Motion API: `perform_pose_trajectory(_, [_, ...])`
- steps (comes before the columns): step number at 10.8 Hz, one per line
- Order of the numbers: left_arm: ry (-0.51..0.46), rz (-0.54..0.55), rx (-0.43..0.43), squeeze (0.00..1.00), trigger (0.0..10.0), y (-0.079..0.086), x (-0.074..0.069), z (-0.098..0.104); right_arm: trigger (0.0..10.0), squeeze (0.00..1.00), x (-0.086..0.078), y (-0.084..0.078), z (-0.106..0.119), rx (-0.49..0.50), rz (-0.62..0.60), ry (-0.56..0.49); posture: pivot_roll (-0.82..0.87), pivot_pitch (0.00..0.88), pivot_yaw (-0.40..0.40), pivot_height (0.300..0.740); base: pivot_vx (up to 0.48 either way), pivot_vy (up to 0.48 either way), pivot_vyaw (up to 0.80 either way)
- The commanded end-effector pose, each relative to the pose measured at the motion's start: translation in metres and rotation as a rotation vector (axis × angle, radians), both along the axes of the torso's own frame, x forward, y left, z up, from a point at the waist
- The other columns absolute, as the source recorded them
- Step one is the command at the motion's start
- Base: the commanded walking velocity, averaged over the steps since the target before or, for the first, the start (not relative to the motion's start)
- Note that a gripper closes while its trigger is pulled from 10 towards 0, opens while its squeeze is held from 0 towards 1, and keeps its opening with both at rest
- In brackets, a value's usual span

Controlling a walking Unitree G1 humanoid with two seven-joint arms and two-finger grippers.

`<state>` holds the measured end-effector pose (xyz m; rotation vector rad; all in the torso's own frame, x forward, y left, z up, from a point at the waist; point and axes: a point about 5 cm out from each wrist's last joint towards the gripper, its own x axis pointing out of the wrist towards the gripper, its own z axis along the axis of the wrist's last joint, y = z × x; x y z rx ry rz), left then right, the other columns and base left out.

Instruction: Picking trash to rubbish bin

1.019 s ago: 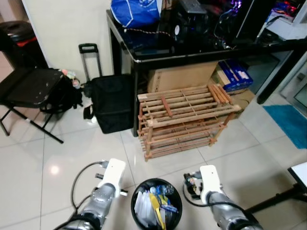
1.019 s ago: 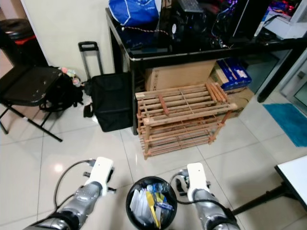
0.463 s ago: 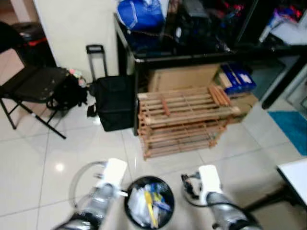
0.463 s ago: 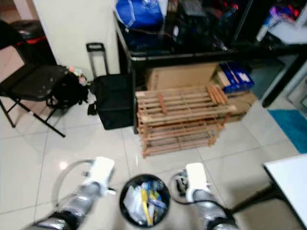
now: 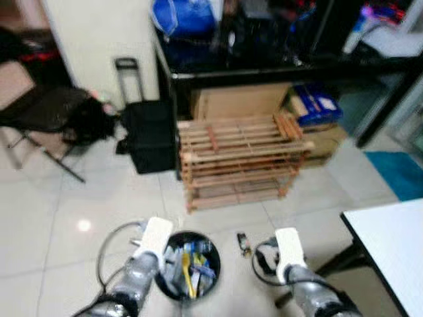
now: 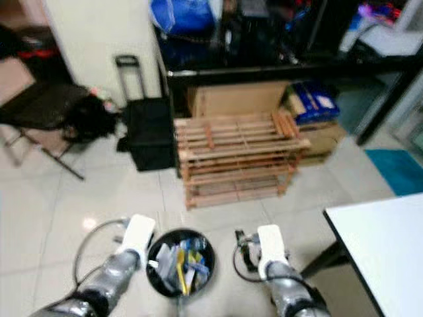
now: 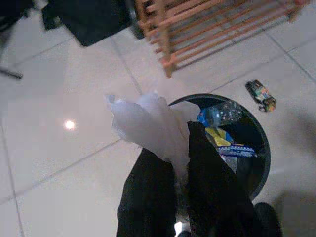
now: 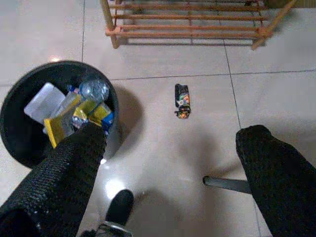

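**TRASH RUN: bin part-filled, 1 pc in claw, 1 pc on floor**

**Head views (L/R eye).** Rubbish bin (image 5: 187, 264), black, round, stands on floor between the two arms, close in front of robot. Already holds mixed trash: yellow bits, blue wrapper, clear plastic. Left claw (image 5: 156, 239) sits at bin's near-left rim; right claw (image 5: 285, 246) hangs well to the other side, over bare tile. Small dark item (image 5: 242, 242) lies on floor between bin and right claw, just beside that claw. Beyond both claws: wooden rack (image 5: 239, 155), black trolley bag (image 5: 151, 132), black desk (image 5: 277, 63) w/ clutter. White desk corner (image 5: 390, 238) to right of right claw. Views blurred.

**Left wrist view.** Left claw fingers (image 7: 148, 192) clamped on a crumpled white paper/tissue (image 7: 148, 126), which sticks up past the tips. Bin rim directly beyond the tips; paper looks to be over the near edge, not yet released. Soft, light, prob. drops clean once let go.

**Right wrist view.** Right claw fingers (image 8: 69, 163) spread wide apart, nothing between. Small dark item ahead of it on tile, apart from bin, short, dark w/ coloured print; exact type not clear.

**Status (est.).** Several pcs binned. Left: drop the tissue, then fetch the floor item.
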<state>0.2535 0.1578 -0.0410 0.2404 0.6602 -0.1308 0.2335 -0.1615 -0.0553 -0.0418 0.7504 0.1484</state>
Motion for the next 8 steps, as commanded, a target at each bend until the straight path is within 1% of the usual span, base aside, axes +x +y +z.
perform_pose_trajectory(1, [0.001, 0.005, -0.013, 0.00, 10.0, -0.0033, 0.0007, 0.0002, 10.0, 0.00, 0.0038, -0.0009, 0.0028, 0.003, -0.007, -0.014, 0.02, 0.017, -0.079, 0.740, 0.000, 0.000, 0.00])
perform_pose_trajectory(8, [-0.003, -0.001, 0.006, 0.00, 10.0, -0.0024, 0.0019, 0.0011, 10.0, 0.00, 0.0037, -0.0008, 0.0027, 0.005, -0.009, -0.013, 0.01, 0.029, -0.081, 0.740, 0.000, 0.000, 0.00])
